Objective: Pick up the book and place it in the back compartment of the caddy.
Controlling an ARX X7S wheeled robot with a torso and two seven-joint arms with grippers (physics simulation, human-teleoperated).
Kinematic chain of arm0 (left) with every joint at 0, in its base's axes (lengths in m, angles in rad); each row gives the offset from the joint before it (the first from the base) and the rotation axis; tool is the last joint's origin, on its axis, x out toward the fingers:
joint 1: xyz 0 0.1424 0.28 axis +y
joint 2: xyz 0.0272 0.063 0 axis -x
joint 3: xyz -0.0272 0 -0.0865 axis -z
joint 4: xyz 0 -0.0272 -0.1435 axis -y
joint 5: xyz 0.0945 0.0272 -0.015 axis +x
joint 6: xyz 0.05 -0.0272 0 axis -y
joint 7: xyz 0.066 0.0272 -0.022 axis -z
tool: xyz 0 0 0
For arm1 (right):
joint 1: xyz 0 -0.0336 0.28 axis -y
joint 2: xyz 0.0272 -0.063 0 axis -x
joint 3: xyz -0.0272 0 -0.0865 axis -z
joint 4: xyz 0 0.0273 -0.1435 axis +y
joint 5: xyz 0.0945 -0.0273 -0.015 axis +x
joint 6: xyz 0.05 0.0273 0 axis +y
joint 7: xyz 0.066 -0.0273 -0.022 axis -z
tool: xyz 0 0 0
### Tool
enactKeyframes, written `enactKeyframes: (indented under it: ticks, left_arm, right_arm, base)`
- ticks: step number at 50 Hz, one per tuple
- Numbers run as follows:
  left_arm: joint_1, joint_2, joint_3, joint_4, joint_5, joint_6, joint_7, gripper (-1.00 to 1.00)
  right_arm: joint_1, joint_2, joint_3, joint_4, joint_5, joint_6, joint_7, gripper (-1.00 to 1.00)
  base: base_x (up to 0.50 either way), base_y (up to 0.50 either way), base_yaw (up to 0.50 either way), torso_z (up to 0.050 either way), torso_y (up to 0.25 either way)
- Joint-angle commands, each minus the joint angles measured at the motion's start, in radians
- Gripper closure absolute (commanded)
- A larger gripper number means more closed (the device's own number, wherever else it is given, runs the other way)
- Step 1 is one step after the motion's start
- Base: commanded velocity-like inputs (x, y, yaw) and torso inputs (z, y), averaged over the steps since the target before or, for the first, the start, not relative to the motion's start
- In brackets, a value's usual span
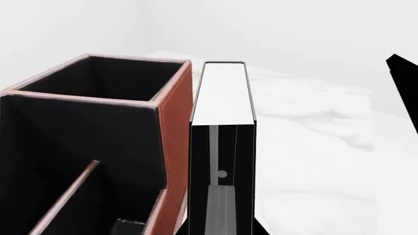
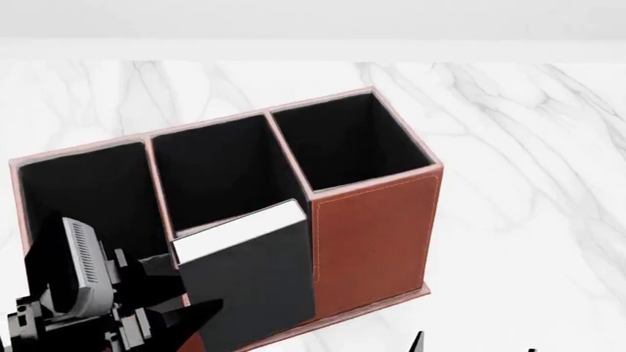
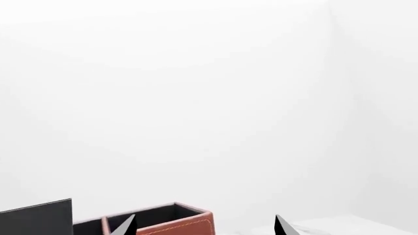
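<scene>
The reddish-brown caddy stands on the white marble table, its black-lined cells open to the head view. The black book is upright with its white page edges up, at the low front of the middle column. Its lower end is not inside a cell. The middle column's cell behind the book holds nothing. My left gripper is shut on the book from the left. In the left wrist view the book stands right beside the caddy's wall. My right gripper is open and empty, off to the caddy's right.
The marble table stretches bare to the right of and behind the caddy. The right wrist view shows the book's corner and the caddy's tall end cell low against a white wall. The right fingertips show at the head view's lower edge.
</scene>
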Motion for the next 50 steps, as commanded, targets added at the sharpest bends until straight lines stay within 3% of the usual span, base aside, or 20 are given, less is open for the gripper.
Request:
enactKeyframes:
  ticks: [1, 6, 9, 11, 13, 14, 50]
  left_arm:
    - [-0.018, 0.004, -0.048, 0.008, -0.047, -0.008, 0.010, 1.00]
    - [-0.013, 0.005, -0.054, -0.001, -0.049, 0.000, 0.009, 1.00]
    - [-0.020, 0.010, -0.054, -0.019, -0.083, -0.020, 0.083, 1.00]
    - [-0.030, -0.003, -0.046, 0.002, -0.104, -0.033, 0.219, 1.00]
    - [-0.036, 0.004, -0.041, -0.007, -0.088, -0.048, 0.162, 1.00]
    - [-0.042, 0.006, -0.036, -0.009, -0.098, -0.058, 0.227, 1.00]
    - [-0.140, 0.000, -0.051, -0.065, -0.097, -0.147, 0.201, 1.00]
  right_arm:
    - [0.000, 0.001, -0.001, -0.001, -0.003, 0.002, 0.006, -1.00]
    - [0.001, 0.000, -0.002, 0.002, -0.008, -0.010, 0.007, -1.00]
    - [0.002, 0.001, -0.001, 0.002, -0.009, -0.011, 0.008, -1.00]
    - [0.003, 0.001, -0.003, 0.007, -0.010, -0.015, 0.007, -1.00]
    - [0.003, 0.001, -0.005, 0.007, -0.012, -0.016, 0.006, -1.00]
    - [0.005, 0.001, -0.007, 0.011, -0.010, -0.017, 0.004, -1.00]
    - [0.018, 0.005, -0.018, 0.031, -0.010, -0.029, 0.005, -1.00]
  base:
    - [0.00, 0.00, 0.00, 0.000, 0.000]
    - [0.00, 0.00, 0.00, 0.000, 0.000]
    - [0.00, 0.00, 0.00, 0.000, 0.003]
    - [0.00, 0.00, 0.00, 0.000, 0.000]
    - [0.00, 0.00, 0.00, 0.000, 0.000]
    - [0.00, 0.00, 0.00, 0.000, 0.000]
    - [0.00, 0.00, 0.00, 0.000, 0.001]
